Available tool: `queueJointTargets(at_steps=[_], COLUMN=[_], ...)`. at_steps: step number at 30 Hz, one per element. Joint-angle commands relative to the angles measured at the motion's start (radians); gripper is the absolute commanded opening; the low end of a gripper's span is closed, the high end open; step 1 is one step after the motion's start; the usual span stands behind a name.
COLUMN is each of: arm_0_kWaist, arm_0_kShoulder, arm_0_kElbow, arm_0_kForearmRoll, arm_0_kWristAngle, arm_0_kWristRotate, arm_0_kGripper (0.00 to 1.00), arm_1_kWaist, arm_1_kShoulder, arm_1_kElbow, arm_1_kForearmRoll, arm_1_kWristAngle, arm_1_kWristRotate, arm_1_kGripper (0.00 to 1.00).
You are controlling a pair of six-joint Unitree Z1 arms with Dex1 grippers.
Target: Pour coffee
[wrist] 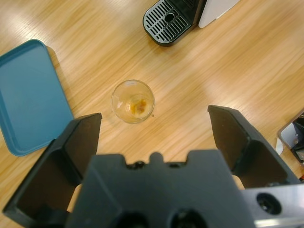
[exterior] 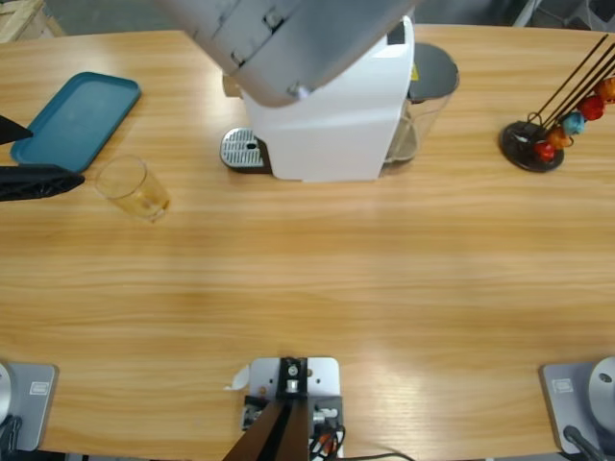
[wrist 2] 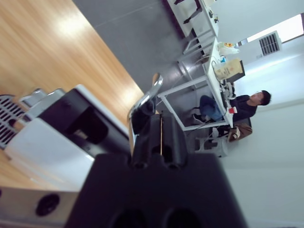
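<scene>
A small clear glass stands upright on the wooden table, with only a thin amber smear at its bottom; no dark coffee shows in it. My left gripper hangs open above it, the glass just beyond its jaws. In the high view the left gripper comes in from the left edge beside the glass. The white coffee machine stands at the back middle, its drip grate bare. My right gripper is shut at the machine's silver lever; a silver arm hides it from above.
A teal tray lies at the back left, near the glass. A black stand with round coloured capsules is at the back right. The machine's water tank sits on its right side. A person sits far off in the room.
</scene>
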Motion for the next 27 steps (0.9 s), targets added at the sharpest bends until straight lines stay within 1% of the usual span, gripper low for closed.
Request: queueJointTargets(at_steps=[1, 13, 21, 25, 27], arm_0_kWaist=[-0.008, -0.008, -0.008, -0.008, -0.008], arm_0_kShoulder=[0.018, 0.009, -0.02, -0.02, -0.02], arm_0_kElbow=[0.013, 0.013, 0.018, 0.019, 0.018], arm_0_kForearmRoll=[-0.01, -0.008, -0.004, -0.004, -0.004], arm_0_kWristAngle=[-0.016, -0.018, -0.017, -0.018, -0.018], arm_0_kWristRotate=[-0.012, -0.012, -0.012, -0.013, -0.013], arm_0_kGripper=[0.968, 0.968, 0.968, 0.968, 0.968], arm_1_kWaist=[0.046, 0.047, 0.047, 0.047, 0.047], arm_1_kShoulder=[0.14, 0.199, 0.219, 0.214, 0.193], arm_1_kElbow=[0.027, 0.011, -0.015, -0.015, -0.015], arm_1_kForearmRoll=[0.082, 0.088, 0.131, 0.147, 0.171], arm_1_kWristAngle=[0.086, 0.105, 0.117, 0.115, 0.088], arm_1_kWristRotate=[0.088, 0.109, 0.146, 0.16, 0.182], arm_1_kGripper=[0.0, 0.0, 0.0, 0.0, 0.0])
